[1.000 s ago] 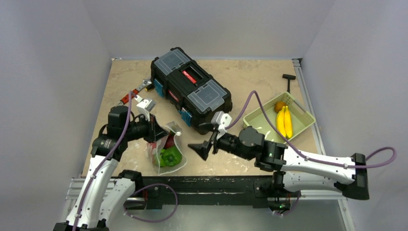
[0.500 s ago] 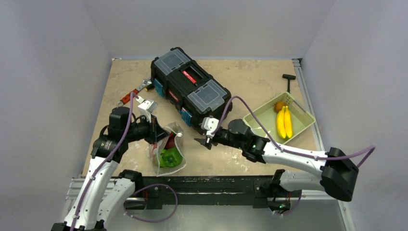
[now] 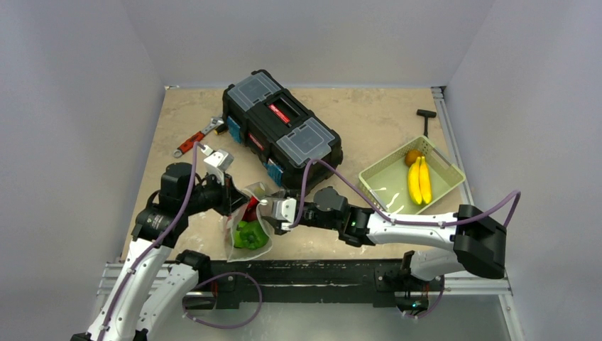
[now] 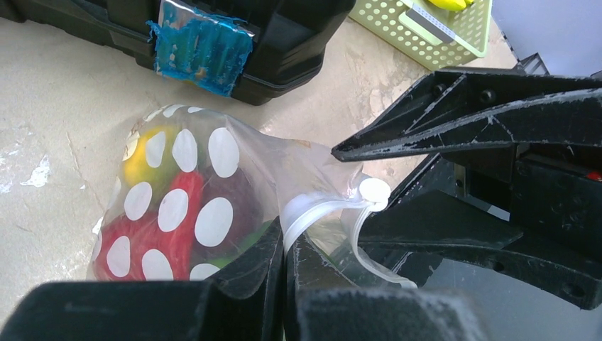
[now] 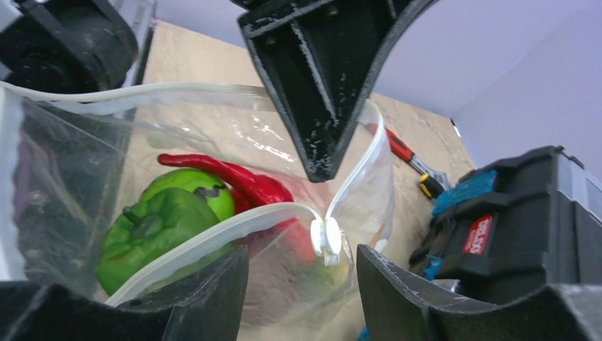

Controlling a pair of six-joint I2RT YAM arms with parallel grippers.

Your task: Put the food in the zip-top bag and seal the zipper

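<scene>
- Clear plastic printed with white dots, the zip-top bag point(image 3: 250, 226) stands on the worktop point(image 3: 369, 117) near the front edge. It is just in front of the black toolbox point(image 3: 280, 135), between the two arms.
- Inside it sits the food point(image 3: 247, 234): a green pepper point(image 5: 163, 220) with a red chilli point(image 5: 234, 177) lying over it. Seen through the dots from the left wrist, there is also a yellow piece point(image 4: 142, 162) and a dark red piece point(image 4: 238, 206).
- Left gripper point(image 4: 285, 245): clamped tight on the bag's rim, pinching the plastic at the mouth and holding that side up.
- The bag's mouth gapes. The two halves of the zipper point(image 5: 213, 238) run well apart and meet at the white slider tab point(image 5: 326, 238).
- Right gripper point(image 5: 302, 250): fingers spread apart at the mouth, with the slider tab lying between them. I cannot tell whether either finger touches it.
- Off to the right, well apart from the bag, a pale green basket point(image 3: 447, 156) holds two bananas point(image 3: 419, 181).
- A red-handled wrench point(image 3: 190, 144) lies on the worktop just beside the toolbox's left end.
</scene>
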